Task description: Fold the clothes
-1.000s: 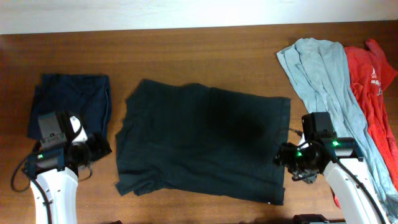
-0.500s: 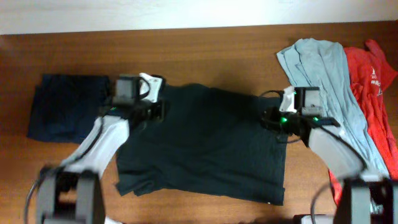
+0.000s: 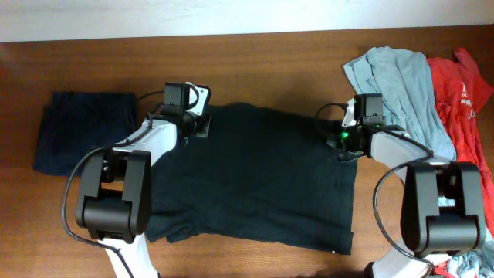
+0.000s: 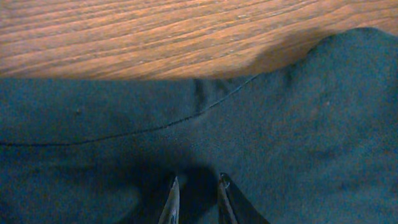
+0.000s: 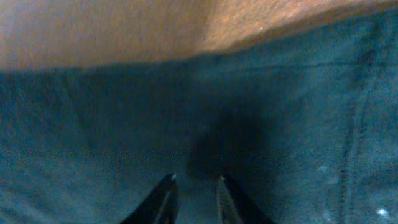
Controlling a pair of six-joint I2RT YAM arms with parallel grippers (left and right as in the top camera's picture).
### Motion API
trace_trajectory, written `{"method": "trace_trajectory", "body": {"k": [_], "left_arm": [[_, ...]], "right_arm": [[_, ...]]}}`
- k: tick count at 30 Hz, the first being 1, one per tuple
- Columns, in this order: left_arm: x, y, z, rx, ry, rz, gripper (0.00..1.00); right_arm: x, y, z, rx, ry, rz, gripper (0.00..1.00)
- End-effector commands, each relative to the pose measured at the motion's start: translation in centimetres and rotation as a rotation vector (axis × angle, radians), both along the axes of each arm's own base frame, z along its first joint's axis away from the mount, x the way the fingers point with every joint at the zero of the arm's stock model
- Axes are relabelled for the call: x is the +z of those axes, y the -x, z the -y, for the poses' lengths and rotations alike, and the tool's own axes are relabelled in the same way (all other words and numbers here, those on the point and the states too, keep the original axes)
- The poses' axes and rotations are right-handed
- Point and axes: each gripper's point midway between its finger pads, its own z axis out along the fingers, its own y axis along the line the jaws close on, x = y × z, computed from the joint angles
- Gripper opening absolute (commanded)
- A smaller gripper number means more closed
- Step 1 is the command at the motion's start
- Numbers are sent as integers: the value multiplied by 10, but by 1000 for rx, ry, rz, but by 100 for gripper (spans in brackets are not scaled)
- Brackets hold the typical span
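Observation:
A large black garment (image 3: pixel 255 177) lies spread flat on the middle of the table. My left gripper (image 3: pixel 199 123) is at its far left corner and my right gripper (image 3: pixel 342 139) at its far right corner. In the left wrist view the fingertips (image 4: pixel 173 184) press into the black cloth (image 4: pixel 298 124) just inside the hem, a narrow gap apart, with the cloth between them not yet pinched. The right wrist view shows the same: my right gripper (image 5: pixel 195 178) is still partly open over the black cloth (image 5: pixel 93 124) near its far edge.
A folded navy garment (image 3: pixel 85 131) lies at the left. A pale blue-grey garment (image 3: pixel 401 85) and a red one (image 3: pixel 463 100) are heaped at the right, close to my right arm. Bare wooden table (image 3: pixel 255 69) runs along the far side.
Both arms swung from the near side of the table up to the black garment's far corners. Both sets of jaws narrowed from wide to partly open, not yet pinching the cloth.

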Motion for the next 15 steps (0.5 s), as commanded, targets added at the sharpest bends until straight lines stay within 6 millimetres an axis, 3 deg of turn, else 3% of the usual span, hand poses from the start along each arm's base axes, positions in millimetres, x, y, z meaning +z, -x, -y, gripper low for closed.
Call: {"method": "trace_trajectory", "body": {"k": [1, 4, 8, 15], "left_arm": [[-35, 4, -32, 115, -135, -60, 22], [-38, -8, -45, 191, -153, -19, 22], [-24, -46, -41, 211, -112, 157, 17], [-1, -90, -38, 228, -84, 274, 16]], "right_arm": [[-29, 0, 19, -101, 87, -59, 25], [-50, -8, 19, -170, 54, -62, 24], [-74, -29, 15, -222, -1, -10, 24], [-48, -75, 0, -167, -98, 165, 24]]}}
